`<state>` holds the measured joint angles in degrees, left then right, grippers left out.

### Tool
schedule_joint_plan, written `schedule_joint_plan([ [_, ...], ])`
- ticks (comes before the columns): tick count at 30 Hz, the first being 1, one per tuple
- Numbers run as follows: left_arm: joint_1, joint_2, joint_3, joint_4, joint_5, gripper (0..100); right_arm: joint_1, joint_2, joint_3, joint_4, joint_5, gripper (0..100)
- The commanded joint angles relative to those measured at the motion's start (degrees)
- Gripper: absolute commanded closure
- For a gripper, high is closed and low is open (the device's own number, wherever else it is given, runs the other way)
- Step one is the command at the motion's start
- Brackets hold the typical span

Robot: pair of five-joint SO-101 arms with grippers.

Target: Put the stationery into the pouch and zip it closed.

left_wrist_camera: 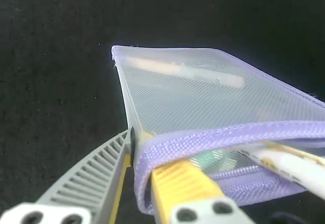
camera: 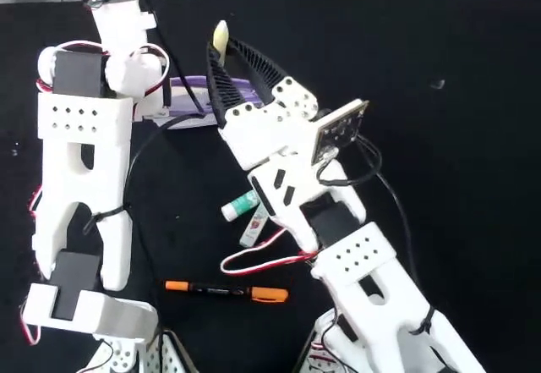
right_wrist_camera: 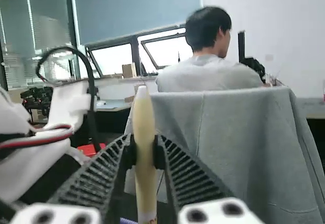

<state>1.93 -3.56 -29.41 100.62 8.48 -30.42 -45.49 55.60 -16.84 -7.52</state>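
The purple mesh pouch (left_wrist_camera: 203,102) is held up above the black table, its open mouth toward my left gripper (left_wrist_camera: 134,142). That gripper is shut on the pouch's rim, yellow finger (left_wrist_camera: 177,181) inside, grey finger (left_wrist_camera: 96,168) outside. A cream-and-white pen (left_wrist_camera: 294,168) lies in the pouch. In the high view the pouch (camera: 188,80) is partly hidden behind my right gripper (camera: 220,56), which is shut on a cream pen (camera: 221,35) held upright above it. The same gripper (right_wrist_camera: 144,150) and pen (right_wrist_camera: 143,117) appear in the right wrist view.
A glue stick (camera: 239,206) and a small white item (camera: 253,227) lie beside the right arm's wrist. An orange marker (camera: 226,290) lies near the front between both arm bases. The left arm (camera: 84,119) stands along the table's left side.
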Motion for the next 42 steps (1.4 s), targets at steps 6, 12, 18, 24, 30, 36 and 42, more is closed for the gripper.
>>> schedule_joint_plan([
  [6, -0.84, -1.32, -0.4, -1.05, 0.44, 97, -0.09, -0.4, -0.57, -0.44, -0.79, 80.5],
  [12, -1.1, -1.32, -0.48, -1.14, 0.44, 97, -0.62, -0.92, -1.71, 0.26, 4.57, 78.6],
  [18, -9.71, -1.41, -0.75, -3.43, 0.0, 97, -1.76, -7.43, -12.18, 21.71, 10.11, 78.6],
  [24, -21.49, -1.41, -1.1, -5.36, -2.9, 97, -1.32, -12.53, -25.98, 50.2, 11.43, 78.6],
  [30, -27.56, -1.32, -2.95, -5.45, -3.25, 97, -1.67, -13.23, -28.26, 72.97, 18.55, 78.6],
  [36, -33.36, 0.79, -2.15, -9.76, -3.25, 97, -6.51, -12.88, -23.69, 86.15, 20.4, 78.6],
  [42, -37.58, 8.62, -7.52, -10.02, -4.57, 97, -18.37, -11.21, -9.89, 83.78, 21.1, 78.7],
])
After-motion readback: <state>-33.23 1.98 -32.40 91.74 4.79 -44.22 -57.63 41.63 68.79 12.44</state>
